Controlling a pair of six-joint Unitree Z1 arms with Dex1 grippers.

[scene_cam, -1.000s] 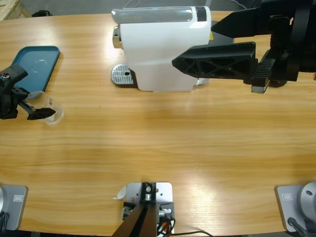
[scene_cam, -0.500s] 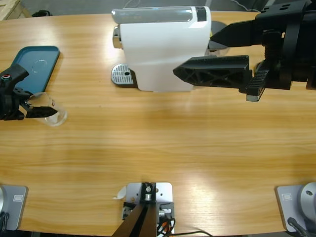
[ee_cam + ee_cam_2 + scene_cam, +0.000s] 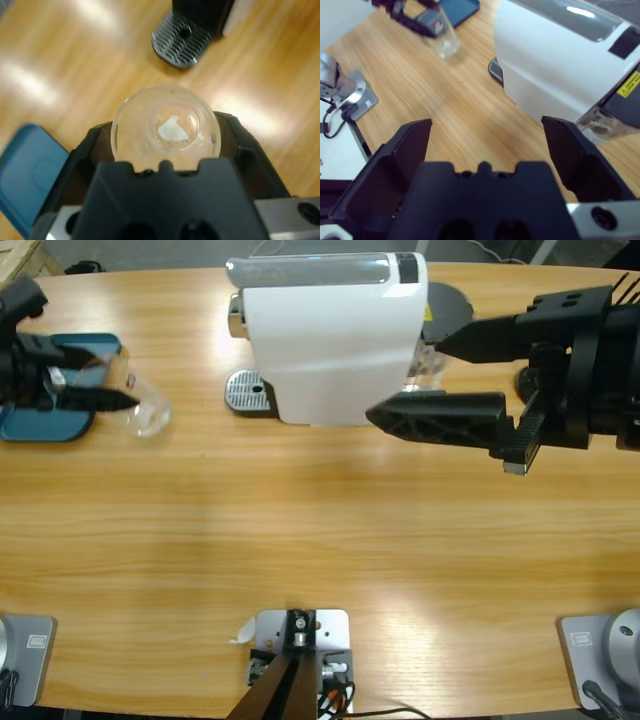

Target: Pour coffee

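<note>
Jaws of the left gripper (image 3: 165,150) pinch a clear glass cup (image 3: 140,410) at the table's left, above the wood beside the blue tray (image 3: 50,390); no coffee discernible in it. Right gripper (image 3: 425,380) jaws spread wide, empty, alongside the white coffee machine (image 3: 330,340). Yellow label (image 3: 628,82) on machine's dark rear panel, text unreadable. Drip grate (image 3: 248,392) bare.

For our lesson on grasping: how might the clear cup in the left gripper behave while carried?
The cup looks clear, smooth and thin-walled, so probably light, slippery and easily cracked by a hard squeeze. The left gripper clasps its round wall, so it may twist. Almost empty, little would spill.
</note>
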